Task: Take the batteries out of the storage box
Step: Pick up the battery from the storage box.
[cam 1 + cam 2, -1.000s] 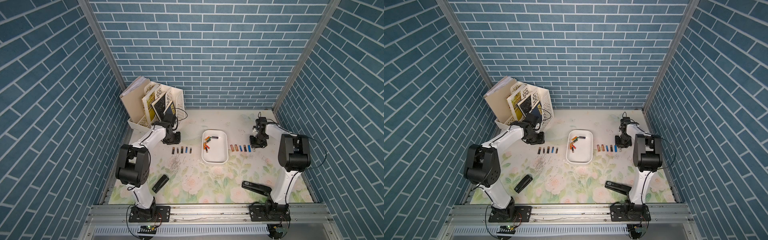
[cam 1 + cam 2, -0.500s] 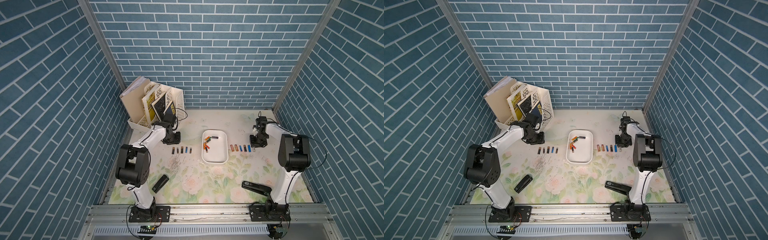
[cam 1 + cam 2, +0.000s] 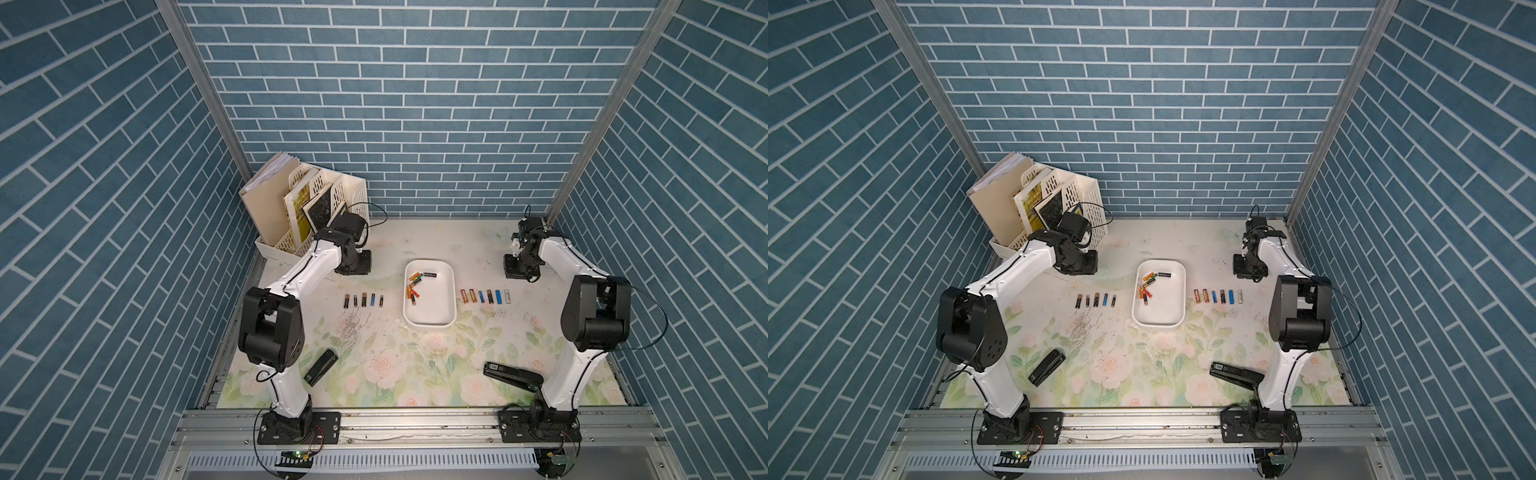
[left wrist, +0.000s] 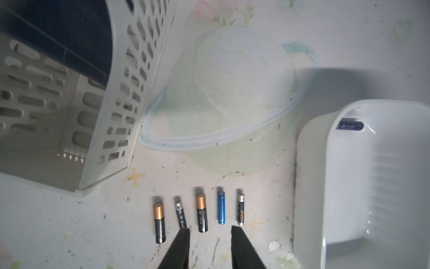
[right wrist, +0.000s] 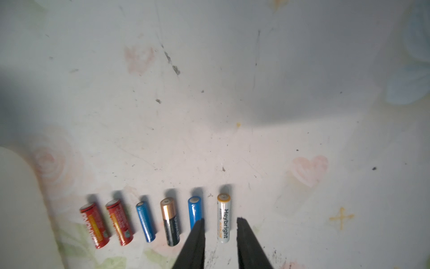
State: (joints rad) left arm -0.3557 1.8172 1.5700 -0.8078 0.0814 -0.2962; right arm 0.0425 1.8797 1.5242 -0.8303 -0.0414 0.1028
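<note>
Top views first: the white box [image 3: 432, 316] [image 3: 1163, 316] sits in the middle of the worktop [image 3: 395, 365], with a jumble of batteries [image 3: 415, 286] at its far end (orange, green, black wrappers). A left row [image 3: 363, 300] of five and a right row [image 3: 484, 296] of six lie on the worktop either side. The rack [image 3: 355, 197] in the far left corner holds books [image 3: 299, 203]. Left wrist: left gripper [image 4: 210, 229] spread and empty over its row; one dark-blue cell [image 4: 350, 125] shows in the box. Right wrist: right gripper [image 5: 220, 219] parted, gripping nothing, above the white cell [image 5: 224, 215].

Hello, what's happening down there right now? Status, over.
Left end effector open, empty, by a battery row. Right end effector open over white battery. Several batteries left in box. Staplers far off.
</note>
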